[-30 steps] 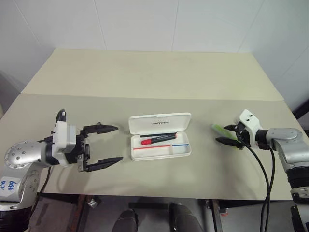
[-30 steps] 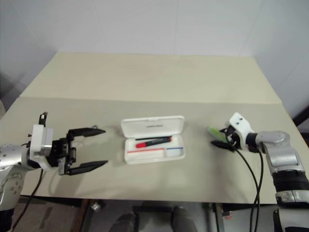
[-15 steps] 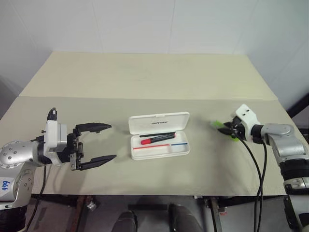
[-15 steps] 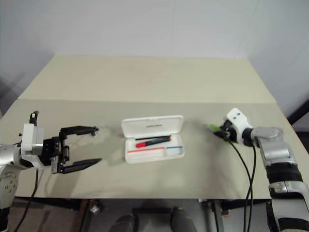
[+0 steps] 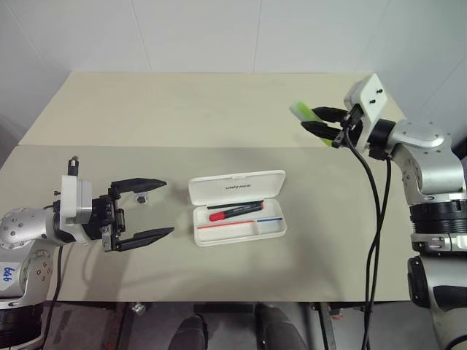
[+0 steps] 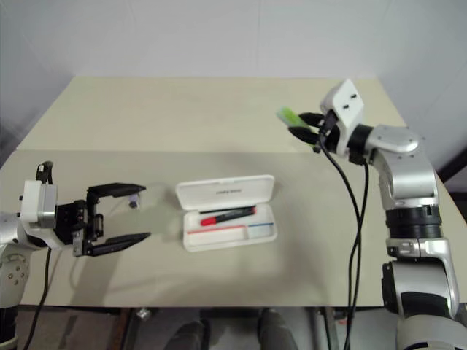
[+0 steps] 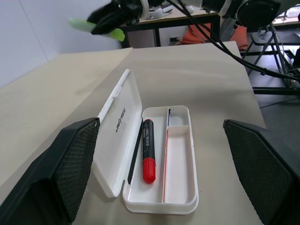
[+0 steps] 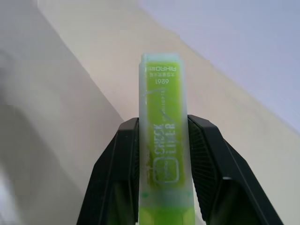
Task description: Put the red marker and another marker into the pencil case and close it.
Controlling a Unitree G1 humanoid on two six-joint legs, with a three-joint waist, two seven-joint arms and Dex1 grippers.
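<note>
While right claw (image 8: 159, 154) pinches green highlighter (image 8: 161, 140), printed lettering legible up close

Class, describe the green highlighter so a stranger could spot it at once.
Start at the beige table, then look above its far right side to the right gripper. Clamped between its black fingers is the lime-green highlighter: short and chunky, unlike the slim red marker in the white pencil case.

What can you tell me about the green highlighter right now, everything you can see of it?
The green highlighter is a short, chunky, translucent lime plastic stick with pale printed lettering on its flat face. The right gripper holds it, jaws shut on its two sides, one end sticking out beyond the fingertips. It is raised off the table, beyond and to the right of the open pencil case.
</note>
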